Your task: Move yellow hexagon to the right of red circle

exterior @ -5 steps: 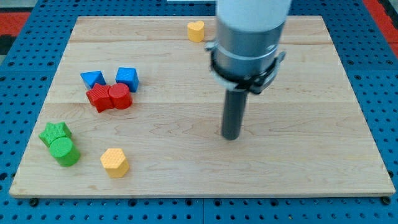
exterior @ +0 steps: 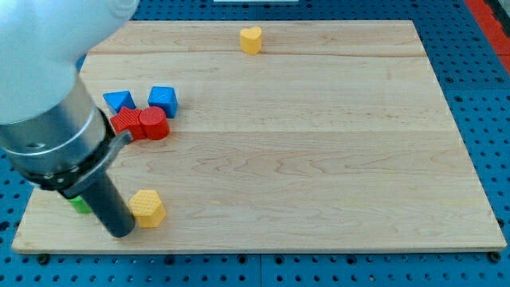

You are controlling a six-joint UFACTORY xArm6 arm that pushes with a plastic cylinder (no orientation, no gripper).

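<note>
The yellow hexagon (exterior: 148, 207) lies near the board's bottom left. My tip (exterior: 121, 232) rests just left of and slightly below it, touching or nearly touching its side. The red circle (exterior: 153, 123) sits up and left of centre, pressed against a red star-like block (exterior: 124, 123) on its left. The arm's body covers much of the view's left.
Two blue blocks (exterior: 119, 101) (exterior: 162, 100) sit just above the red pair. A yellow heart (exterior: 251, 39) lies near the top edge. A green block (exterior: 79, 204) peeks out behind the rod at the bottom left; the rest is hidden. The wooden board (exterior: 319, 159) ends close below my tip.
The arm has swept from the board's middle right to the bottom left, and the tip now stands beside the yellow hexagon. The arm now hides the green blocks. The blocks have not moved.
</note>
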